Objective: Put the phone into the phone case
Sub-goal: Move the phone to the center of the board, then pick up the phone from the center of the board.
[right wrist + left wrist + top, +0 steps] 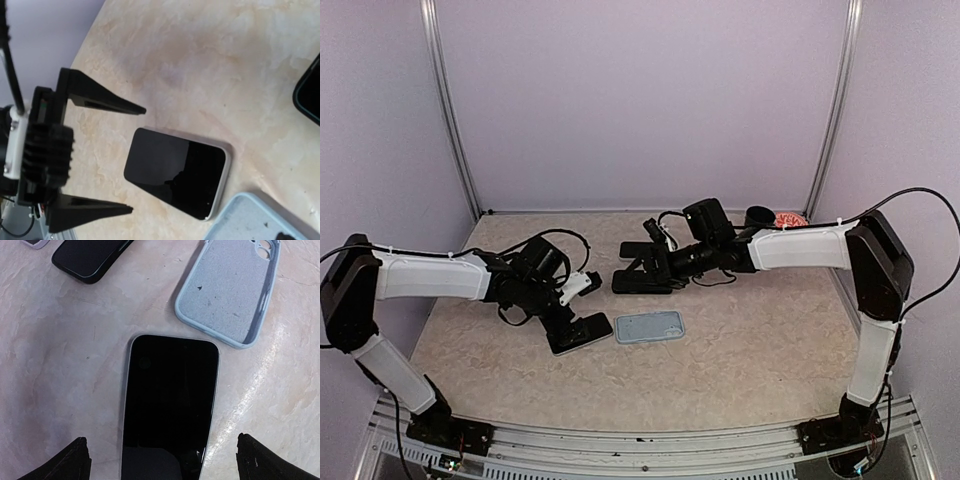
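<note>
The phone (580, 332) (170, 405) (175, 172) lies flat on the table, black screen up, with a silver edge. Just to its right lies the light blue phone case (650, 327) (227, 290) (250, 222), hollow side up and empty. My left gripper (565, 318) (165, 462) (136, 160) hovers open over the phone's near end, one fingertip (70, 462) on either side and touching nothing. My right gripper (632, 272) hangs open behind the case, holding nothing. Its own fingers do not show in the right wrist view.
A black phone or case (642, 284) (90, 257) (310, 95) lies under the right gripper. A dark cup (758, 215) and an orange-red thing (790, 218) stand at the back right. A small lilac item (35, 242) sits beside the black one. Lavender walls close the back and sides.
</note>
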Action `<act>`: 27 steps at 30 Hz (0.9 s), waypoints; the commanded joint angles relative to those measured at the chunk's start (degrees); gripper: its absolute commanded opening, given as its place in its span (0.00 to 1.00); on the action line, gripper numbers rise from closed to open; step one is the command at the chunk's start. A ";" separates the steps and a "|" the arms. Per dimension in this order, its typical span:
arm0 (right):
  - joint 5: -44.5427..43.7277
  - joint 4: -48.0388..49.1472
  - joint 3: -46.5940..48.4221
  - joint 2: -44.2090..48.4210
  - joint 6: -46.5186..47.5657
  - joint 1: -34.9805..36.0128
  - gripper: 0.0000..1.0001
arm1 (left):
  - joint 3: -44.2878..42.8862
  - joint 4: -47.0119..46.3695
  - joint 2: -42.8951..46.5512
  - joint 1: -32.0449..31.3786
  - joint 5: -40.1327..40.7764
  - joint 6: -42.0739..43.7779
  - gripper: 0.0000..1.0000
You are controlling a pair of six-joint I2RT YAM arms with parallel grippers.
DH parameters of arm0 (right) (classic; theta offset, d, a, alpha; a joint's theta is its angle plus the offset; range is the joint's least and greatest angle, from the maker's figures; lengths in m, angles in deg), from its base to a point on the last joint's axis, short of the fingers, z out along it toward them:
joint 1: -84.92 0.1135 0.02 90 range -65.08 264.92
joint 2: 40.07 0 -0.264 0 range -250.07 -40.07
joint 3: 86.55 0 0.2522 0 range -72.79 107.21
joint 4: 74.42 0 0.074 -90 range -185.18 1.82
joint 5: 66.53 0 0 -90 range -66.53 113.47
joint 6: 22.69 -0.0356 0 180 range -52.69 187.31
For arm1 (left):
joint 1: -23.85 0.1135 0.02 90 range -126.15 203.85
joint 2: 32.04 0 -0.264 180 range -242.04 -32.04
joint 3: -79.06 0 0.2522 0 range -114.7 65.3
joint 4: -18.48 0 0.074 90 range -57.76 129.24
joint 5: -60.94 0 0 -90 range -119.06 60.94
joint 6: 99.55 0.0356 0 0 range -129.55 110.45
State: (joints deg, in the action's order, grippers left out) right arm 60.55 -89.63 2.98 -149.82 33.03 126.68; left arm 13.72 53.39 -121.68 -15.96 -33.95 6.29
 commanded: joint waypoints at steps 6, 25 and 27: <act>0.45 -0.84 -0.99 1.60 1.42 -0.10 0.99 | -3.20 4.41 -4.20 0.01 -4.31 2.97 0.99; 0.89 -0.75 -1.59 1.21 1.89 -0.47 0.99 | -6.47 5.02 -11.32 2.59 -4.42 3.31 0.98; 1.06 -0.53 -1.67 1.16 1.79 -0.56 0.99 | -6.84 5.06 -11.84 2.71 -4.60 3.38 0.98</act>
State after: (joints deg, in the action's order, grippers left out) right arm 60.79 -90.42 2.24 -149.80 34.32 126.61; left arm 8.46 57.76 -131.98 -13.73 -37.64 8.82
